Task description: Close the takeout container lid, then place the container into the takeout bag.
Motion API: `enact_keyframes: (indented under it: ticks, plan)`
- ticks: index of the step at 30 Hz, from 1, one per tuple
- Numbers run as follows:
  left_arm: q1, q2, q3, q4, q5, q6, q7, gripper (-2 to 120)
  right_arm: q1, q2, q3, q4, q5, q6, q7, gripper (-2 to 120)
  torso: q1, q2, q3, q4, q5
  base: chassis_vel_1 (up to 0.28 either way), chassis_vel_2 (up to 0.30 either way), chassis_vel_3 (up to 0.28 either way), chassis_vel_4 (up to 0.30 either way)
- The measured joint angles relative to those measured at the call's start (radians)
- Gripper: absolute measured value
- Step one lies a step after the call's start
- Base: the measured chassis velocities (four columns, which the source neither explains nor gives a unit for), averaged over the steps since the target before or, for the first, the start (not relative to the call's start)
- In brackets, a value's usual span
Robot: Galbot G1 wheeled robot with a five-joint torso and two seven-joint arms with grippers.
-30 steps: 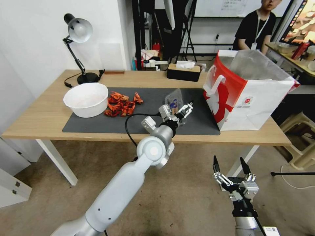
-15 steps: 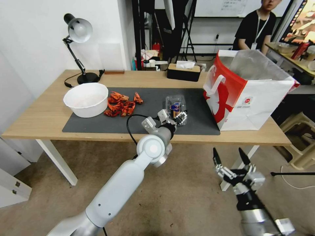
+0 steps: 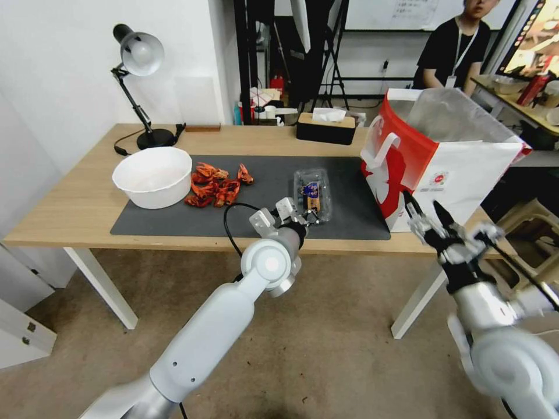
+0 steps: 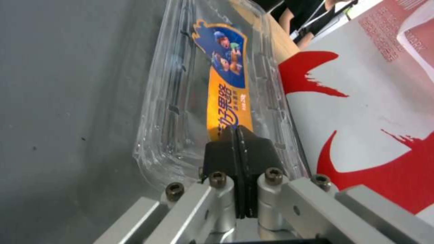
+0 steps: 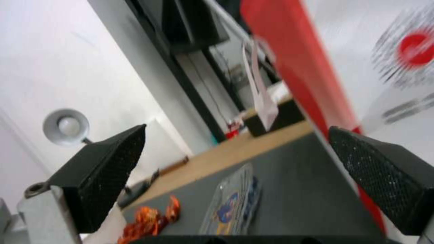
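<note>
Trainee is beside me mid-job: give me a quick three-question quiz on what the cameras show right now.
1. True or false: the lid lies down flat over the takeout container.
2. Pick one. The right claw is: A) open, raised in front of the takeout bag; B) shut on the lid; C) shut, deep inside the bag.
3. Fill the gap: the left claw has its fingers ____, tips resting on the lid's near edge.

Key: 1 true; 2 A; 3 shut.
</note>
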State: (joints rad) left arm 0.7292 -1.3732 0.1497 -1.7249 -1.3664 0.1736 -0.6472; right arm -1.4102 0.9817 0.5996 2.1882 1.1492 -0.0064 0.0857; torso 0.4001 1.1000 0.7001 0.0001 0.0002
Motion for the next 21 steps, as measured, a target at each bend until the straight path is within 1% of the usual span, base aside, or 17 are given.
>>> enact_keyframes:
  ticks: [1, 3, 4, 5, 7, 8, 9, 11, 12, 13, 15, 16, 18, 20, 21]
  plan:
    - [0.0, 0.0, 0.0, 0.0, 0.0, 0.0, 0.0, 0, 0.0, 0.0, 0.0, 0.0, 0.0, 0.0, 0.0, 100, 0.0, 0.0, 0.0, 0.0, 0.0, 0.0, 0.0, 0.0, 0.0]
    - [0.001, 0.0, -0.004, 0.0, 0.0, -0.001, -0.002, 0, 0.107, -0.037, -0.074, -0.058, 0.044, -0.039, 0.049, 100, 0.0, 0.0, 0.0, -0.0001, -0.0001, 0.0, 0.0, 0.0, 0.0]
    - [0.002, 0.0, -0.006, 0.0, 0.0, -0.001, -0.002, 0, 0.144, -0.045, -0.099, -0.078, 0.054, -0.051, 0.07, 100, 0.0, 0.0, 0.0, -0.0003, -0.0001, 0.0, 0.0, 0.0, 0.0]
    - [0.002, 0.0, -0.006, 0.0, 0.0, -0.001, -0.002, 0, 0.144, -0.045, -0.099, -0.078, 0.054, -0.051, 0.07, 100, 0.0, 0.0, 0.0, -0.0003, -0.0001, 0.0, 0.0, 0.0, 0.0]
    - [0.004, 0.001, -0.011, 0.001, 0.0, -0.001, -0.002, 0, 0.23, -0.058, -0.158, -0.114, 0.073, -0.089, 0.124, 100, 0.0, 0.0, 0.0, -0.0002, -0.0001, 0.0, 0.0, 0.0, 0.0]
    - [0.005, 0.001, -0.013, 0.001, 0.0, -0.002, -0.002, 0, 0.281, -0.063, -0.196, -0.132, 0.09, -0.123, 0.165, 100, 0.0, 0.0, 0.0, 0.0, -0.0001, 0.0, 0.0, 0.0, 0.0]
    - [0.005, 0.001, -0.013, 0.001, 0.0, -0.002, -0.002, 0, 0.281, -0.063, -0.196, -0.132, 0.09, -0.123, 0.165, 100, 0.0, 0.0, 0.0, 0.0, -0.0001, 0.0, 0.0, 0.0, 0.0]
    - [0.009, 0.003, -0.017, -0.001, 0.0, -0.003, -0.003, 0, 0.338, -0.067, -0.248, -0.151, 0.113, -0.168, 0.217, 100, 0.0, 0.0, 0.0, 0.0, -0.0004, 0.0, 0.0, 0.0, 0.0]
    - [0.012, 0.005, -0.021, -0.003, 0.0, -0.003, -0.003, 0, 0.388, -0.069, -0.302, -0.168, 0.139, -0.214, 0.263, 100, 0.0, 0.0, 0.0, -0.0001, -0.0003, 0.0, 0.0, 0.0, 0.0]
    - [0.012, 0.005, -0.021, -0.003, 0.0, -0.003, -0.003, 0, 0.388, -0.069, -0.302, -0.168, 0.139, -0.214, 0.263, 100, 0.0, 0.0, 0.0, -0.0001, -0.0003, 0.0, 0.0, 0.0, 0.0]
    - [0.016, 0.009, -0.024, -0.005, 0.0, -0.003, -0.003, 0, 0.432, -0.068, -0.345, -0.186, 0.158, -0.246, 0.302, 100, 0.0, 0.0, 0.0, -0.0001, -0.0004, 0.0, 0.0, 0.0, 0.0]
    - [0.02, 0.012, -0.027, -0.006, 0.001, -0.004, -0.003, 0, 0.476, -0.063, -0.377, -0.209, 0.179, -0.28, 0.333, 100, 0.0, 0.0, 0.0, 0.0, -0.0003, 0.0, 0.0, 0.0, 0.0]
    - [0.021, 0.013, -0.028, -0.007, 0.001, -0.004, -0.003, 0, 0.491, -0.06, -0.385, -0.218, 0.184, -0.295, 0.342, 100, 0.0, 0.0, 0.0, 0.0, -0.0003, 0.0, 0.0, 0.0, 0.0]
    - [0.025, 0.014, -0.03, -0.009, 0.001, -0.005, -0.003, 0, 0.535, -0.055, -0.401, -0.248, 0.2, -0.352, 0.368, 100, 0.0, 0.0, 0.0, 0.0001, -0.0002, 0.0, 0.0, 0.0, 0.0]
    - [0.027, 0.014, -0.031, -0.009, 0.002, -0.005, -0.003, 0, 0.557, -0.053, -0.404, -0.263, 0.221, -0.398, 0.382, 100, 0.0, 0.0, 0.0, -0.0001, -0.0004, 0.0, 0.0, 0.0, 0.0]
